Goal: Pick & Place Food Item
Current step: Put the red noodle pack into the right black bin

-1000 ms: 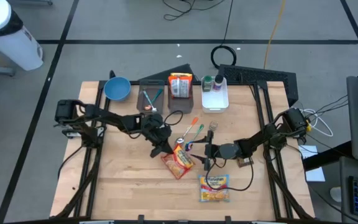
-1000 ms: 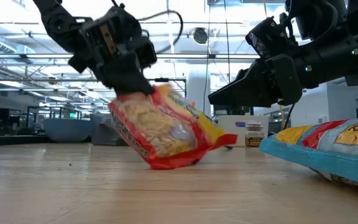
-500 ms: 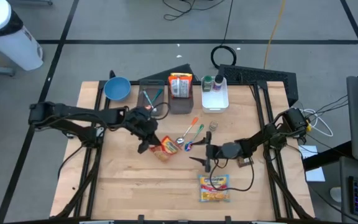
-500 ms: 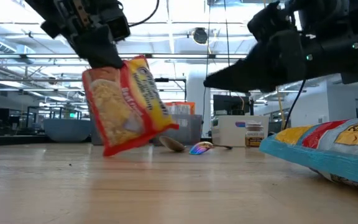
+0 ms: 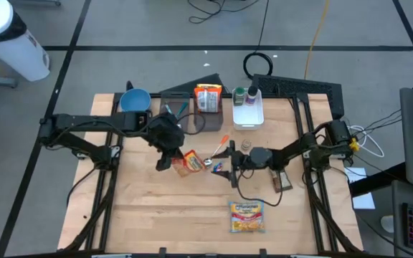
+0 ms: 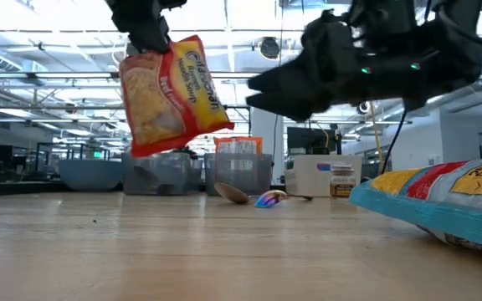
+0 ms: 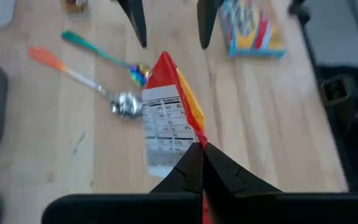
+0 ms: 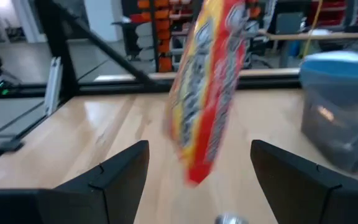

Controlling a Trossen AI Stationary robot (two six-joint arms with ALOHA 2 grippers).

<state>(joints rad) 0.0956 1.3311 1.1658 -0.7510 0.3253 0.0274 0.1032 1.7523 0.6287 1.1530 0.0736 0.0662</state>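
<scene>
the left gripper (image 5: pixel 165 154) is clamped tight on the top edge of a red-and-yellow noodle packet (image 5: pixel 186 163), and the packet hangs free in the air. a second ago the same packet lay tilted on the wooden table (image 5: pixel 149 208), its lower corner dragging on the boards; half a second ago it was swinging just above them. in the low view the noodle packet (image 6: pixel 172 94) now rides well clear of the boards, with open space under its lower edge. the pick is therefore done, and what remains, as a judgement, is the carry and the placing.

seen from above, the packet has moved away from the second noodle packet (image 5: pixel 247 216) at the near edge and toward the dark bin (image 5: pixel 208 115) at the far side, which already holds a similar packet. it now hangs between that bin and the second packet, just beside two spoons (image 5: pixel 221 152) that lie flat on the table.

the right gripper (image 5: pixel 227 161) has advanced from its earlier spot toward the hanging packet. its fingers stand wide apart and grasp nothing. in the right wrist view the noodle packet (image 8: pixel 211 81) hangs between and beyond the two spread fingers (image 8: pixel 110 177), without touching either. whether a handover is intended cannot be told.

the blue bowl (image 5: pixel 135 102) and the white container (image 5: pixel 248 109) sit beside the dark bin, untouched.
</scene>
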